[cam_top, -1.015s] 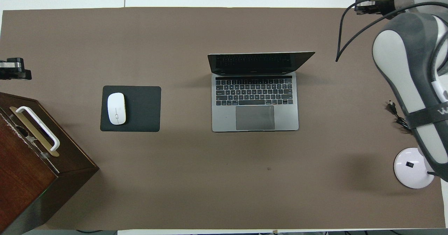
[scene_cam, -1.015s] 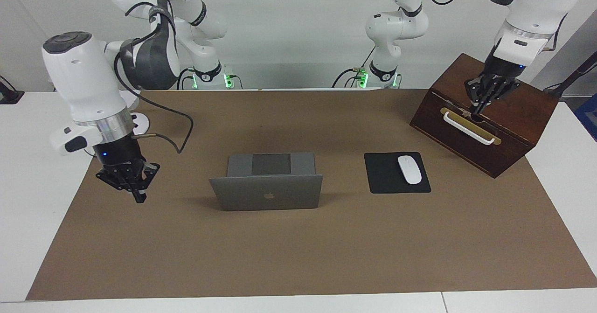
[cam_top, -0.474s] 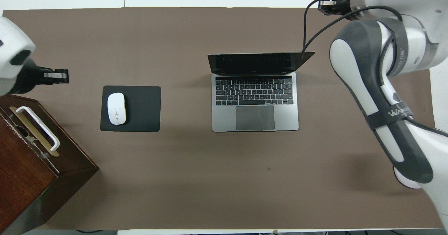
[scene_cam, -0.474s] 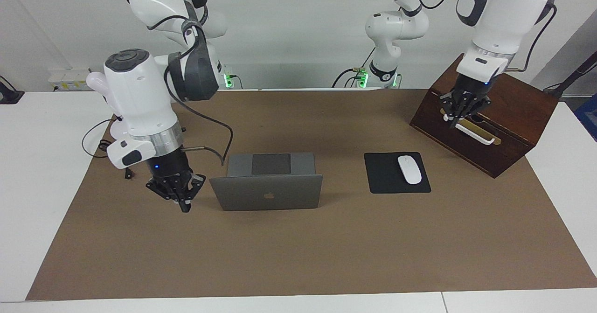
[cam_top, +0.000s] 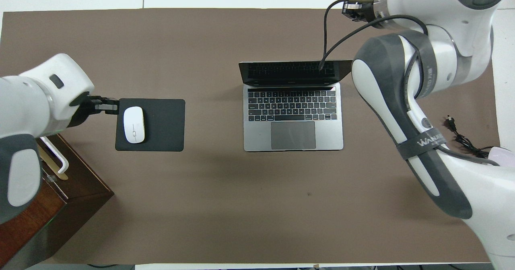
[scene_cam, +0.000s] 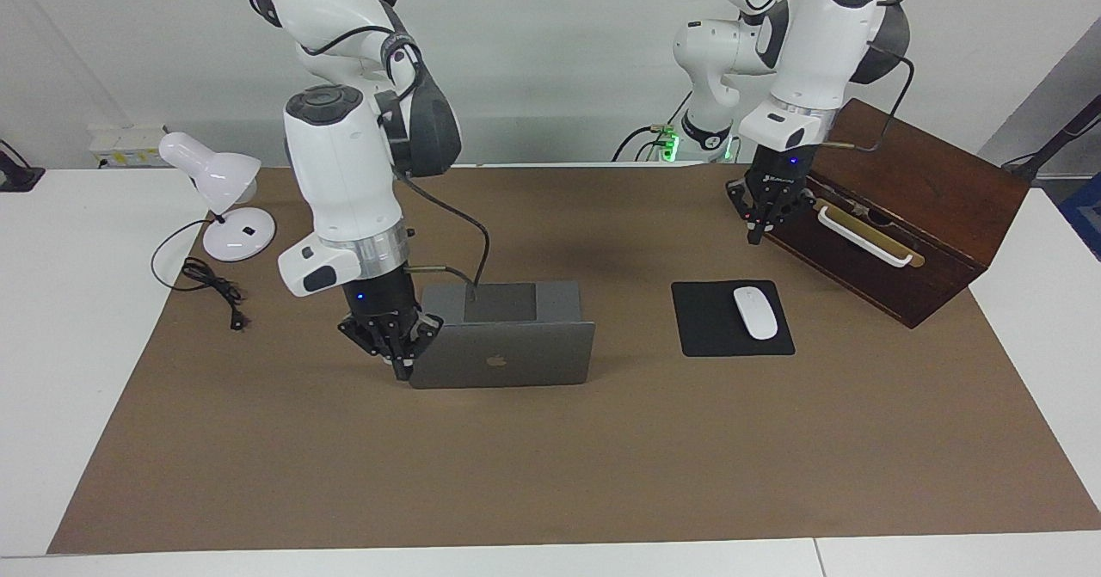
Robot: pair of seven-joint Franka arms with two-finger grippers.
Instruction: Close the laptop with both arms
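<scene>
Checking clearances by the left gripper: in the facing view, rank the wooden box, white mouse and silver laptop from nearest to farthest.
From the left gripper:
1. Dark wooden box, right beside it.
2. White mouse on the black mouse pad.
3. Silver-grey laptop, mid-table, by the right gripper.

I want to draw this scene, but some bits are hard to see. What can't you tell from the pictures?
- Right gripper: in the facing view, contact with the laptop is unclear.
- Left gripper: finger gap too small in both views.
- Wooden box: cut off by the overhead edge.
</scene>
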